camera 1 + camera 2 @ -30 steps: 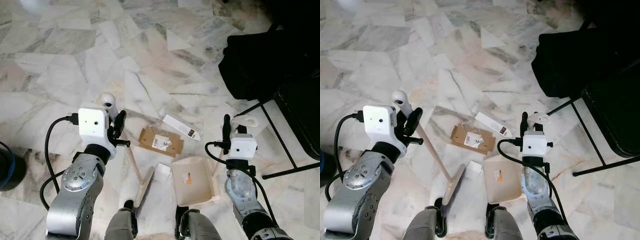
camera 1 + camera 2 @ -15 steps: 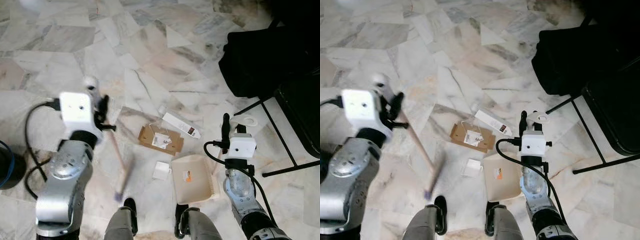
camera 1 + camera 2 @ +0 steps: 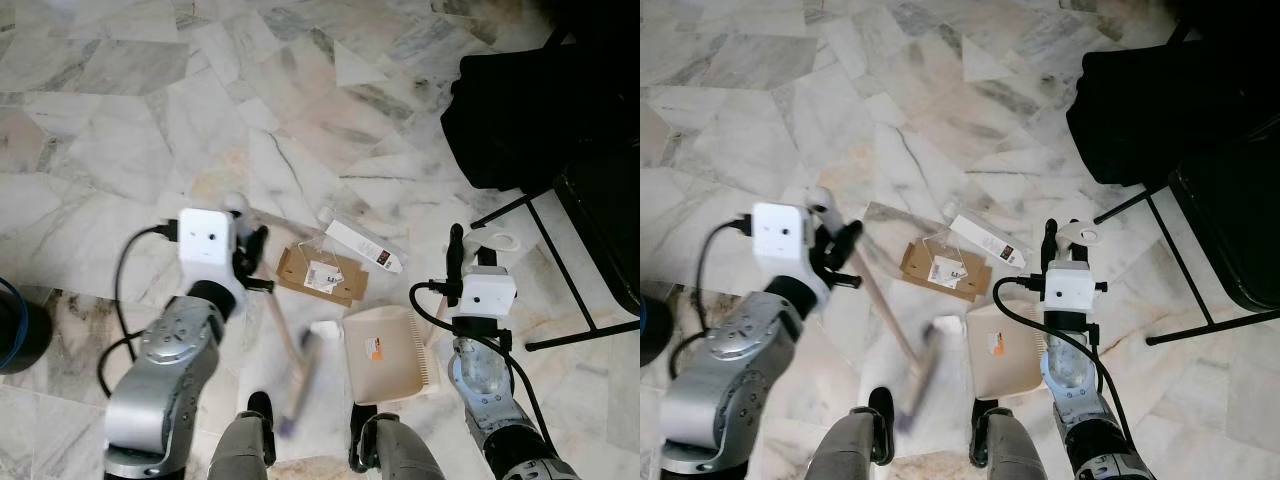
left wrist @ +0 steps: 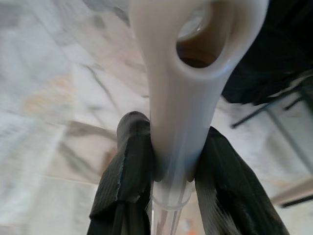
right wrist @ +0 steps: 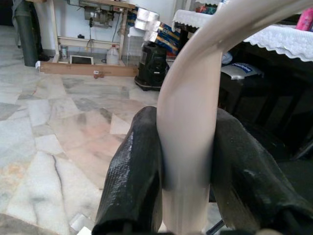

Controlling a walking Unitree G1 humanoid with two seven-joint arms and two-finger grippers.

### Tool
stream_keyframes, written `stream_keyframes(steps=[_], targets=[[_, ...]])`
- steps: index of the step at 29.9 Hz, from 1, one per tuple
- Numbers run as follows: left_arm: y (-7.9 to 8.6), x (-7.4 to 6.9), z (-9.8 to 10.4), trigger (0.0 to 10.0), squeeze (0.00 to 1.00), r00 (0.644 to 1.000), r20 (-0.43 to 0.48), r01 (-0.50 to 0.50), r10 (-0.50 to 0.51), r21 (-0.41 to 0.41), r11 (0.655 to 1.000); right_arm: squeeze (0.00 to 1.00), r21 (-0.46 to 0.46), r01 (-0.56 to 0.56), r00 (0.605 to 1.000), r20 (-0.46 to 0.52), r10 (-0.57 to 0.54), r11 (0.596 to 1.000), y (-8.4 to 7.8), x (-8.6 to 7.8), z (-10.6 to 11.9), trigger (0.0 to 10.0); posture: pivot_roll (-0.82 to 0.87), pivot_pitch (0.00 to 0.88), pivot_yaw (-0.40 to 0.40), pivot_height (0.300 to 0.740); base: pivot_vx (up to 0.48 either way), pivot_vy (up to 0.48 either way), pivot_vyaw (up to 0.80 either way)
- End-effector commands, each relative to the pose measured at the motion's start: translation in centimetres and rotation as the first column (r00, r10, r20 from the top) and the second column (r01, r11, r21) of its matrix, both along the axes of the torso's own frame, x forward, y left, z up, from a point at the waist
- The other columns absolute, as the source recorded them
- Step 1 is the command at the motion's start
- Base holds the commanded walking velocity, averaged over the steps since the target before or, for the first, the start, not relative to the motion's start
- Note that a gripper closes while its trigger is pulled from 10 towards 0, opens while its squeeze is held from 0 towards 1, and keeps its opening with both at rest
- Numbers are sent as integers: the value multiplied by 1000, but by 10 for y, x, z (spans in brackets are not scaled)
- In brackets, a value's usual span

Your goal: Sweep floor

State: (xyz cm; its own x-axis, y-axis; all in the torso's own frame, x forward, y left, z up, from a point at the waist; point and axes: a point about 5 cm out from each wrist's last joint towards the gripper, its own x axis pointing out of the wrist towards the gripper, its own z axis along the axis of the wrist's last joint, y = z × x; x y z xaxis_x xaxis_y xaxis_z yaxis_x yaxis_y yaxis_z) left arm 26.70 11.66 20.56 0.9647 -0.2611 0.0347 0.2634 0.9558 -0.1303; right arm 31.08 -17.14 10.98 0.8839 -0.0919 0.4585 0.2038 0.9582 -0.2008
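My left gripper (image 3: 250,256) is shut on the cream broom handle (image 4: 182,98), just below its hanging loop. The stick slants down to the broom head (image 3: 300,385), blurred, on the floor left of the cream dustpan (image 3: 388,358). A small white paper scrap (image 3: 323,328) lies between the broom head and the dustpan's open edge. Beyond it lie a flat brown cardboard piece (image 3: 318,276) and a white packet (image 3: 362,245). My right gripper (image 5: 188,127) is shut on the dustpan handle (image 3: 492,241), holding the pan flat on the marble floor.
A black bag (image 3: 525,110) and the black legs of a folding chair (image 3: 560,265) stand at the right. A dark round bin (image 3: 15,335) is at the left edge. My own feet (image 3: 260,412) are just behind the broom head and the pan.
The broom swung out to the left, then back right; its head now lies close to the white scrap and the dustpan. The right arm and dustpan have stayed put.
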Motion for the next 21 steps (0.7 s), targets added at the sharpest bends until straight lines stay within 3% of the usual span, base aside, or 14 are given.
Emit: stream_keyframes(steps=[1,9,14,21], targets=[[-3,-1,4,10000,0,1000,-3,22,-22,-57,998,0,-34,-3,995,-102,-1,999,0,-7,-20,10000,251,457,22,740,0,0,0],[-17,-2,17,10000,0,996,-15,75,-82,-267,961,0,-33,0,995,-99,-3,999,2,-3,-17,10000,253,445,13,740,0,0,0],[-13,-3,23,10000,0,998,7,68,-68,-250,966,0,-32,-1,995,-105,-2,999,3,-3,-17,10000,251,442,10,740,0,0,0],[20,1,51,10000,0,994,110,31,-3,-256,966,0,-33,-7,992,-124,3,999,4,-5,-21,10000,249,436,7,740,0,0,0]])
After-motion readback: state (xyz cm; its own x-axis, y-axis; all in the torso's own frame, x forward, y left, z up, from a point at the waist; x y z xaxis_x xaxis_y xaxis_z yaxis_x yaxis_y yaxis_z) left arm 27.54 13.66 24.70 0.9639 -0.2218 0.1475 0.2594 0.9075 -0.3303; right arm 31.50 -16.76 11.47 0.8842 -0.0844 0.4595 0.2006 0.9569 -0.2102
